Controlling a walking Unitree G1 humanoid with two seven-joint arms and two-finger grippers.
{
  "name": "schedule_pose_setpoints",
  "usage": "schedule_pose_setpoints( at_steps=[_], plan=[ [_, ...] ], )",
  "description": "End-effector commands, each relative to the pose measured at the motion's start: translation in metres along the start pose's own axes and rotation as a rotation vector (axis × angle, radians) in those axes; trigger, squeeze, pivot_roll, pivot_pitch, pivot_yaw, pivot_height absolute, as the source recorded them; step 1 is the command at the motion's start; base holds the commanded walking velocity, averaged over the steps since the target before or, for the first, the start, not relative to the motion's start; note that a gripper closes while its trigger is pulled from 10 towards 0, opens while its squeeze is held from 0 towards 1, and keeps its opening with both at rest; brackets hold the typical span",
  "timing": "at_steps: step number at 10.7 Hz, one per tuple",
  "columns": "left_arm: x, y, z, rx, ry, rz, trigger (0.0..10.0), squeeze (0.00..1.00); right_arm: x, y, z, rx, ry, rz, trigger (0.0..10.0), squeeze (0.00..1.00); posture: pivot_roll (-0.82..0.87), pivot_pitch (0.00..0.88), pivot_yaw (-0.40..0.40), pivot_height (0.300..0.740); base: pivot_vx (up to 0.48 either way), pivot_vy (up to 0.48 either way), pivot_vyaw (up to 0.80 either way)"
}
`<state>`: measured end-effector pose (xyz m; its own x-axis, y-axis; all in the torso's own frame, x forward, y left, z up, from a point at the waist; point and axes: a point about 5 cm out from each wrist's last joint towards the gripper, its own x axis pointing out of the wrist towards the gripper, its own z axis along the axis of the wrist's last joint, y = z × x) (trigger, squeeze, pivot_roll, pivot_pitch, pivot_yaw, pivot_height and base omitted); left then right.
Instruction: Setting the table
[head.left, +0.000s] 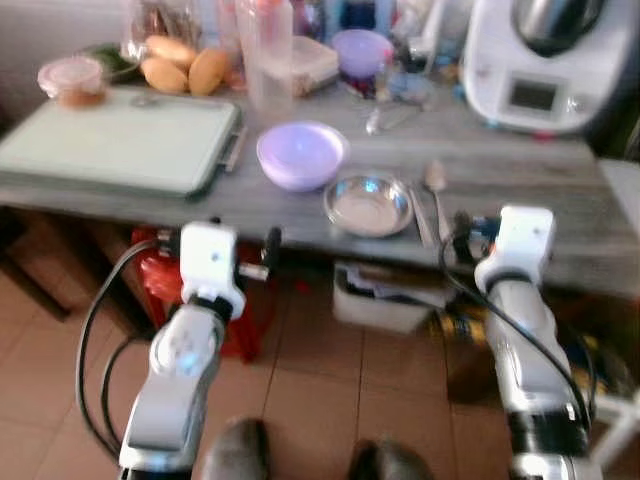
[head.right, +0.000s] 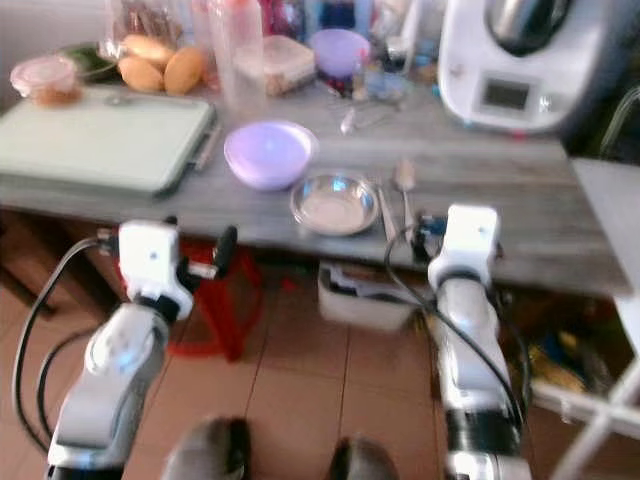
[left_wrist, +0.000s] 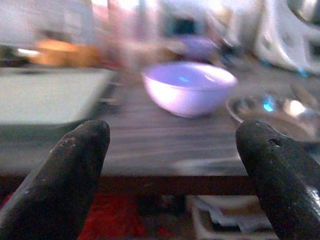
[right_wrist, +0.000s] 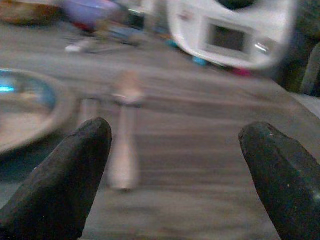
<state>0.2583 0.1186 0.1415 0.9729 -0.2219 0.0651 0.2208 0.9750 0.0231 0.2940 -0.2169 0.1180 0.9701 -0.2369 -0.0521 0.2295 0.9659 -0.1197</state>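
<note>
**Kid:** Left eye view has a long gray table (head.left: 500, 175). What is on it?

**Helper:** A purple bowl (head.left: 301, 153) sits near the front edge. Just beside it, on the robot's right, is a shiny metal bowl (head.left: 368, 204). A spoon (head.left: 437, 190) lies next to the metal bowl, on its right side.

**Kid:** Where are the robot's arms?

**Helper:** Both are held up in front of the table edge. The left gripper (left_wrist: 172, 165) faces the purple bowl, and its two black fingers are spread wide with nothing between them. The right gripper (right_wrist: 175, 170) faces the spoon. Its fingers are spread wide too, and hold nothing.

**Kid:** What else is there?

**Helper:** A pale green board (head.left: 115, 140) lies on the left part of the table. A big white machine (head.left: 550, 60) stands at the back right. Some bread rolls (head.left: 185, 65) sit at the back, and a red stool (head.left: 165, 285) is under the table.
</note>
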Motion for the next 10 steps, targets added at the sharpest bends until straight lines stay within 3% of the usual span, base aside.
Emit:
schedule_pose_setpoints(
  at_steps=[1, 8, 10],
  plan=[
    [-0.0038, 0.0026, -0.0066, -0.001, 0.025, 0.023, 10.0, 0.00, 0.0050, 0.0096, 0.0125, 0.014, -0.046, 0.038, 10.0, 0.00, 0.04, 0.000, -0.029, 0.740, -0.334, 0.000, 0.00],
    [-0.0005, 0.0019, -0.0077, -0.005, 0.018, 0.019, 10.0, 0.00, 0.0112, 0.0156, 0.0202, 0.033, -0.080, 0.074, 10.0, 0.00, 0.05, 0.000, -0.030, 0.740, -0.305, 0.000, 0.00],
    [-0.0004, -0.0007, -0.0059, -0.019, -0.007, -0.021, 10.0, 0.00, 0.0096, 0.0187, 0.0187, 0.060, -0.081, 0.082, 10.0, 0.00, 0.05, 0.000, -0.032, 0.740, 0.000, 0.000, 0.00]
  ],
)
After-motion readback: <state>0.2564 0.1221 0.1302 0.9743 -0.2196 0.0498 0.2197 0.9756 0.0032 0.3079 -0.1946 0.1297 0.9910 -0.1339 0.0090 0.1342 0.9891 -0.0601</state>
